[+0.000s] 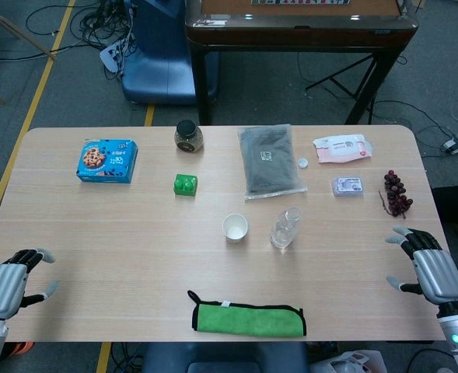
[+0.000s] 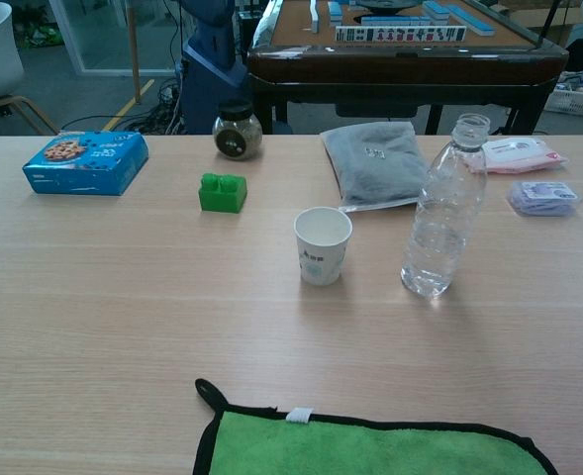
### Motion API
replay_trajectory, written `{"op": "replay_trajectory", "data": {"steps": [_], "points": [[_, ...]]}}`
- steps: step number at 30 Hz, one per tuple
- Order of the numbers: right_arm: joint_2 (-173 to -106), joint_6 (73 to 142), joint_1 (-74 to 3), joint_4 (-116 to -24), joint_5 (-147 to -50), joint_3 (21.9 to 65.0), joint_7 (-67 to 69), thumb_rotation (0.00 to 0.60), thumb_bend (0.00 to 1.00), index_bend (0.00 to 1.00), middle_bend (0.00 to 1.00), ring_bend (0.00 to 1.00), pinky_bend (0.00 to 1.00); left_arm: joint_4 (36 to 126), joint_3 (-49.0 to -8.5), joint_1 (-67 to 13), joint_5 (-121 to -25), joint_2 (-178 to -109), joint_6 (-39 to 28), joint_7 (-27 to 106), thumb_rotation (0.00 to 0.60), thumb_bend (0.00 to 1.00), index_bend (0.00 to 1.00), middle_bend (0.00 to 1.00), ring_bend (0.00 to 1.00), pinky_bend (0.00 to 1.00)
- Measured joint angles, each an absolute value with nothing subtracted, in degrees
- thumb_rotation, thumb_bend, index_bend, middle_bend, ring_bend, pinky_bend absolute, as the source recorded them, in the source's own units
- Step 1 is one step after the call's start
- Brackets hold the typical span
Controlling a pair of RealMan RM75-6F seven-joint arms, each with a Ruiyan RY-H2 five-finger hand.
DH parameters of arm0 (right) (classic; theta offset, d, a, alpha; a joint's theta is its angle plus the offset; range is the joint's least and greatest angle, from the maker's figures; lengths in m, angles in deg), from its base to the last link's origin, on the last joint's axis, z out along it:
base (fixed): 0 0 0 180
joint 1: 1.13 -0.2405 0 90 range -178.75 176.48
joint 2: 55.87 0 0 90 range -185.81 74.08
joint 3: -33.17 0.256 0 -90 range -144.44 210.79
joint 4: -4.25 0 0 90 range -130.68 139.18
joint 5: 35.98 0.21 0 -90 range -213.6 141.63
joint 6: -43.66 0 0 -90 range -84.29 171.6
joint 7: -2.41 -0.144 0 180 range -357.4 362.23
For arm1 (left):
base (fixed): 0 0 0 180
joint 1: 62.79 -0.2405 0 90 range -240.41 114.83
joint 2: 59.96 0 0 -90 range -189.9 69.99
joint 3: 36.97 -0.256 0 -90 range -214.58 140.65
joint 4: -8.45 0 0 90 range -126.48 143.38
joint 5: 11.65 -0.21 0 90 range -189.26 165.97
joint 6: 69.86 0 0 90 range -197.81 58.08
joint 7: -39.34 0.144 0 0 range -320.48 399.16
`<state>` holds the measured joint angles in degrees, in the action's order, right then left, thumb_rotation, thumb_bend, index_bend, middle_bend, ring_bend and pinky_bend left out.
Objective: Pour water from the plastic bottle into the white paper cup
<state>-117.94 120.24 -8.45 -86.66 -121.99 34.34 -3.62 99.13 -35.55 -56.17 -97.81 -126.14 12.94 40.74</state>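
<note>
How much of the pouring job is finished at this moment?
Done: the plastic bottle stands uncapped beside the white paper cup; a small white cap lies apart. In hand: nothing; the left hand and right hand hover open above the table edges. Left: grasping, pouring.

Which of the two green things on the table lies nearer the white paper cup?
The small green block, up-left of the white paper cup. The green cloth lies farther off, at the near edge.

Both views are evenly and brightly lit from overhead. Only soft, short shadows are cast beside the cup (image 2: 323, 245) and bottle (image 2: 443, 224). Faint glare is seen on the table (image 1: 135, 233). Focus is sharp; slight bending is noticed at the head view's edges.
</note>
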Motion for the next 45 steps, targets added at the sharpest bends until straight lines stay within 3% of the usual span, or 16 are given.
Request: {"op": "replay_trajectory", "data": {"steps": [6, 24, 45], "points": [[-118.0, 119.5, -8.7, -86.6, -121.0, 34.5, -3.7, 0.6, 0.0, 0.29, 0.18, 0.12, 0.21, 100.0, -35.8, -56.1, -98.1, -125.8, 12.8, 41.9, 0.6, 0.2, 0.45, 0.38, 0.32, 0.52], [-121.4, 115.8, -12.9, -83.0, -120.2, 37.4, -13.1, 0.6, 0.0, 0.29, 0.2, 0.12, 0.21, 100.5, -36.2, -56.4, -96.4, -126.0, 11.6, 44.3, 0.6, 0.2, 0.47, 0.41, 0.34, 0.53], [-134.6, 108.7, -22.9, -74.3, -121.5, 39.9, -21.8, 0.6, 0.0, 0.29, 0.18, 0.13, 0.21, 100.9, -36.3, -56.6, -95.9, -125.8, 11.5, 44.5, 0.6, 0.2, 0.47, 0.42, 0.35, 0.53]]}}
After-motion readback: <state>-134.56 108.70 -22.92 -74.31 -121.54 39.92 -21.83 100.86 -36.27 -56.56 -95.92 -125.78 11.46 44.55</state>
